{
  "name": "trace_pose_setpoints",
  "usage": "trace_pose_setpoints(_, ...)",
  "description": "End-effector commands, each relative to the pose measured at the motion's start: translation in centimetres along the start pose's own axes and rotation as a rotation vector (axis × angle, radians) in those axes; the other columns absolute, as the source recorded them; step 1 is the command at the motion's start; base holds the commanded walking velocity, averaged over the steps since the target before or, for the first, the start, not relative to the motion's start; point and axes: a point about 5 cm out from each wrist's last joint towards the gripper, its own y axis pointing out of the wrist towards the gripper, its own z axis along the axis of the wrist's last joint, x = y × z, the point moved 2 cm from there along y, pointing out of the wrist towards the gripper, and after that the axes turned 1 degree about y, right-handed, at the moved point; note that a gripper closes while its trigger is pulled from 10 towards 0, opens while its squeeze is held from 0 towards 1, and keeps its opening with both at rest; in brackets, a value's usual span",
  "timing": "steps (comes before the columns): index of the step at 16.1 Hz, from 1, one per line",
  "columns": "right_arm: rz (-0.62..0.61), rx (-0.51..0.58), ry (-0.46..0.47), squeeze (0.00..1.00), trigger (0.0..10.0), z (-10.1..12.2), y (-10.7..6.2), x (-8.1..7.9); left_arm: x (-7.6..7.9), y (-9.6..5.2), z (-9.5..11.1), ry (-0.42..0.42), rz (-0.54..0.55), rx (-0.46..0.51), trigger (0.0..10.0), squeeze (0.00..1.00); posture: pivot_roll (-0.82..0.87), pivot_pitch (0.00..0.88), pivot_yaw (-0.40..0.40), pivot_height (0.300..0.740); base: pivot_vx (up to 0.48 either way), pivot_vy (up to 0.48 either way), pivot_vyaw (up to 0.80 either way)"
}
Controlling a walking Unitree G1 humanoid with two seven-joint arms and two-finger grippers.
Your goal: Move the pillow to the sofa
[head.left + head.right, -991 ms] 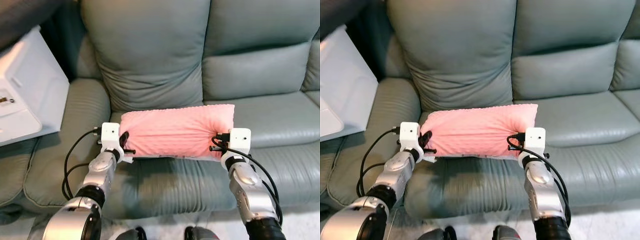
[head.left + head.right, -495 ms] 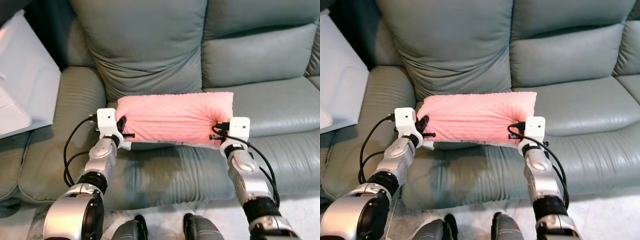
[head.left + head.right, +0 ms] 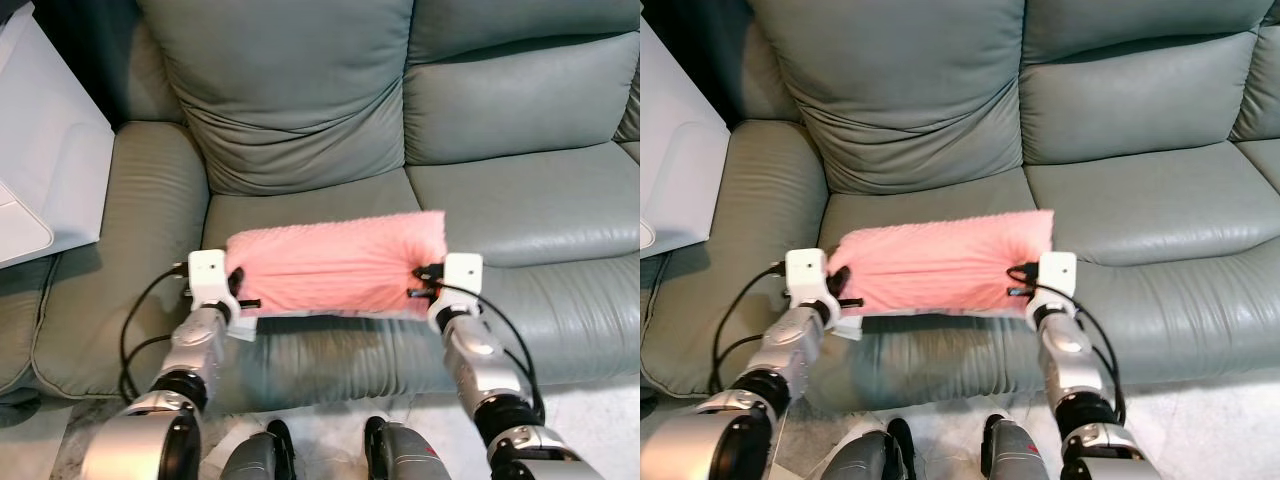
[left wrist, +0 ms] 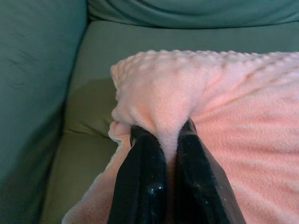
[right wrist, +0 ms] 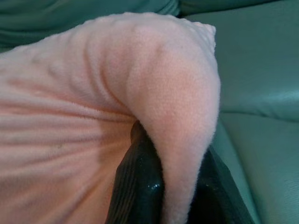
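Pink pillow held over the front of the sofa seat, one claw pinched on each end.

The pillow hangs level above the front edge of the sofa seat cushion, the left claw clamped on a fold of fleece at its left end and the right claw on a fold at its right end. To set it down well, both ends should probably lower together and go a little deeper, since the front lip is just below. Bare seat lies behind it up to the back cushion; the armrest bounds the left, and more seat lies to the right.
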Motion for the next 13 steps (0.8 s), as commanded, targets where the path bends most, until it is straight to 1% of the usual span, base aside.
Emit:
trace_pose_setpoints(1,-0.028,0.003,0.007,0.00,10.0,-0.47,-0.30,0.68,-2.43,-0.49,-0.51,-0.001,0.087,-0.014,10.0,0.00,-0.09,0.306,0.105,0.740,0.000,0.000,0.00)
trace_pose_setpoints(2,-0.031,0.002,-0.002,0.00,10.0,-0.58,-0.29,0.80,-2.71,-0.52,-0.51,-0.005,0.101,-0.016,10.0,0.00,-0.09,0.307,0.105,0.740,0.000,0.000,0.00)
trace_pose_setpoints(6,-0.043,0.014,-0.016,0.00,10.0,-0.29,-0.16,1.39,-2.74,-0.43,-0.38,-0.048,0.124,-0.015,10.0,0.00,-0.09,0.306,0.099,0.740,0.000,0.000,0.00)
trace_pose_setpoints(7,-0.045,0.018,-0.020,0.55,10.0,-0.23,-0.16,1.50,-2.65,-0.39,-0.30,-0.059,0.127,-0.011,10.0,0.32,-0.09,0.305,0.097,0.740,0.000,0.000,0.00)
trace_pose_setpoints(8,-0.046,0.019,-0.019,1.00,10.0,-0.22,-0.15,1.55,-2.44,-0.36,-0.29,-0.076,0.117,-0.008,10.0,0.97,-0.10,0.304,0.097,0.740,0.000,0.000,0.00)
trace_pose_setpoints(9,-0.047,0.021,-0.018,1.00,10.0,-0.19,-0.12,1.58,-2.33,-0.36,-0.31,-0.073,0.114,-0.007,10.0,1.00,-0.10,0.304,0.097,0.740,0.000,0.000,0.00)
trace_pose_setpoints(13,-0.038,0.018,-0.019,1.00,10.0,-0.45,-0.18,1.31,-2.54,-0.64,-1.01,-0.086,0.121,-0.019,10.0,1.00,-0.10,0.304,0.097,0.740,0.000,0.000,0.00)
